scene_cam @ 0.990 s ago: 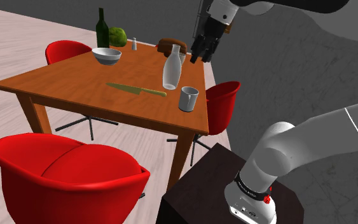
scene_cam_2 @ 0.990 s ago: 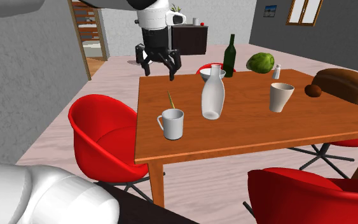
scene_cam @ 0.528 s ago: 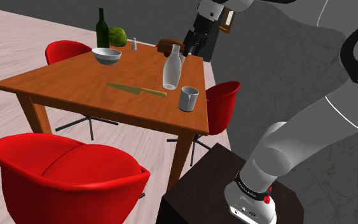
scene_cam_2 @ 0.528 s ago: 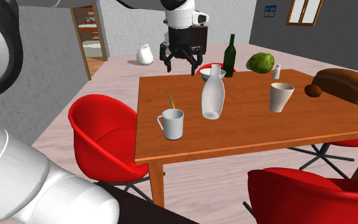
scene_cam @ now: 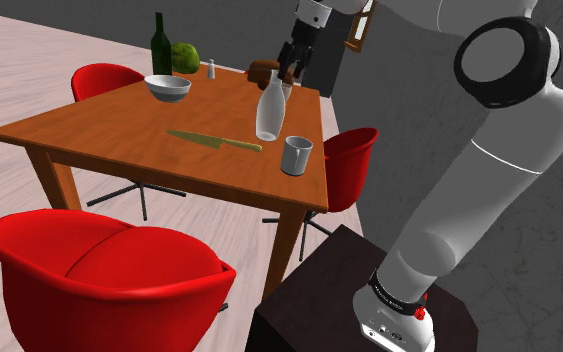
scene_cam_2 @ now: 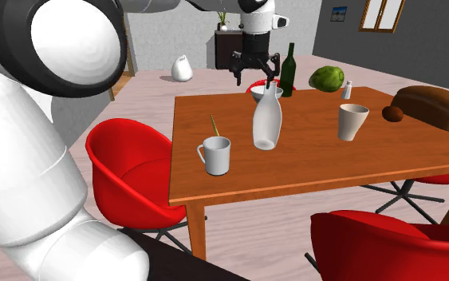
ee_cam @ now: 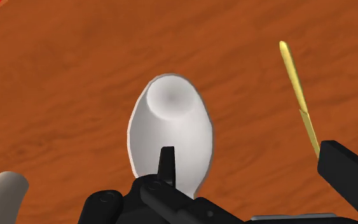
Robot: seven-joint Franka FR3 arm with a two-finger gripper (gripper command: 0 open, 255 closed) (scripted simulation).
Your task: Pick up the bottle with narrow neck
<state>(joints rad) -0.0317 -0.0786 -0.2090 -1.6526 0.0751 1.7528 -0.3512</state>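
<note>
**A:** What has changed over the last second?

**B:** The jaws have travelled from out past the edge of the bench [scene_cam: 99,128] to a spot over the pale narrow-necked bottle [scene_cam: 269,110]. In the shoulder view they slid toward that view's left. In the second exterior view they went rightward, from beyond the bench corner to above the bottle's mouth. The arm [scene_cam: 499,150] has swung too, and its big dark joint now sits in the shoulder view's upper right. Nothing on the bench has shifted.

**A:** And the arm's pose now?

**B:** It rises from the stand [scene_cam: 309,300], bends high, and comes over with the hand pointing down at the bench. The jaws are spread wide and hold nothing. They hover just above the bottle's mouth. In the wrist view the mouth lies close to one finger [ee_cam: 166,164], not centred in the gap.

**A:** Where is the bottle?

**B:** Upright on the bench. In the second exterior view it stands between the white mug [scene_cam_2: 215,155] and the pale cup [scene_cam_2: 352,121]. The yellowish knife [scene_cam: 214,141] lies flat nearby, apart from it.
</note>
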